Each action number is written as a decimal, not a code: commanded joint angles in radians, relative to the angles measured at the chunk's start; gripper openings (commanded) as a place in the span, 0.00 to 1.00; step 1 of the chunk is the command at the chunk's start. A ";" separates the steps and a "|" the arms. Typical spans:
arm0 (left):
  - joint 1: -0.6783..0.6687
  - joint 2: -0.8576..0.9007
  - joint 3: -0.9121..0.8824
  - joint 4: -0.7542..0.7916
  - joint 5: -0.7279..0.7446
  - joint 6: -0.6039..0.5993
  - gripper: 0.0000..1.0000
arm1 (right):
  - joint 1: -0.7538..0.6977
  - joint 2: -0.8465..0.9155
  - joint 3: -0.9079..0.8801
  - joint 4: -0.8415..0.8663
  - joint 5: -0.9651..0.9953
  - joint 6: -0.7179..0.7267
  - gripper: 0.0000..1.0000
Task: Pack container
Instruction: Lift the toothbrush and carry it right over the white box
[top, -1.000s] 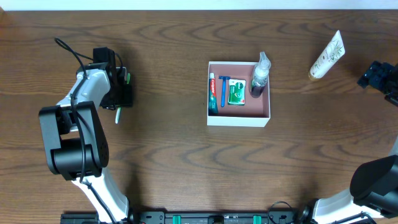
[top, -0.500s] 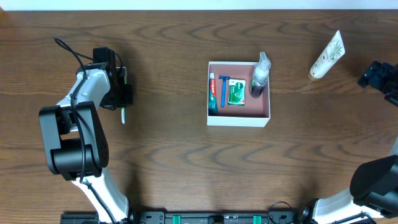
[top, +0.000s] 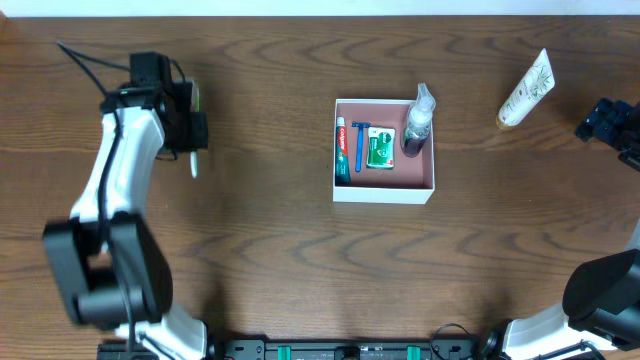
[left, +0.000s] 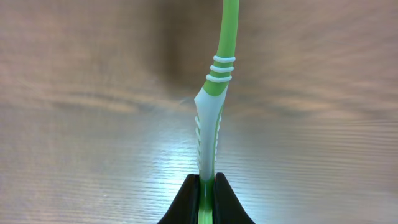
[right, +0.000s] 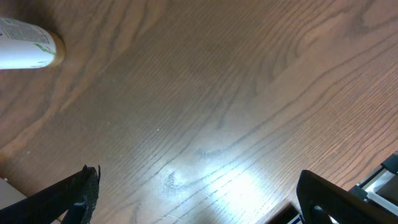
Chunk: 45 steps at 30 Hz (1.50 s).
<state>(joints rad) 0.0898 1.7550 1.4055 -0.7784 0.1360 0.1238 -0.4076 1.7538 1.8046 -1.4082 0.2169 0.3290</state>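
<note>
Overhead view of a dark brown wooden bench with a robot arm at each side. The left end effector, at the 9 o'clock side of the bench, is closed tight on the handle end of a slim green-and-white plastic toothbrush. In the left wrist view the brush runs straight out from the pinched black fingertips, above the blurred wood and, it seems, clear of it.

A square, shallow white cardboard container with a dusty-pink floor sits near the middle of the bench, well apart from the left end effector and toward 3 o'clock from it. Seen from overhead, the brush's long axis runs 12 to 6 o'clock, about parallel to the container's side walls.

Across the container lie a red-and-teal toothpaste tube, a blue razor, a green packet and a clear spray bottle with dark contents. The 6 o'clock half shows some bare pink floor.

The right end effector, at the 3 o'clock edge of the bench, is spread wide and holds nothing. A cream squeeze tube with a tan cap lies on the bench near it, toward 10 o'clock.

The left arm holds the brush, so the carry to 3 o'clock is likely its job; the right arm is nearer the cream tube.
</note>
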 joint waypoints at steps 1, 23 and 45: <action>-0.066 -0.123 0.026 -0.006 0.123 -0.006 0.06 | -0.005 0.000 -0.001 0.002 0.003 0.014 0.99; -0.777 -0.153 0.026 0.235 -0.152 -0.253 0.06 | -0.005 0.000 -0.001 0.002 0.003 0.014 0.99; -0.792 0.117 0.025 0.281 -0.198 -0.319 0.06 | -0.005 0.000 -0.001 0.002 0.003 0.014 0.99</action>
<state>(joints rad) -0.7025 1.8435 1.4162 -0.4961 -0.0162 -0.1841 -0.4076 1.7538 1.8046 -1.4082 0.2169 0.3290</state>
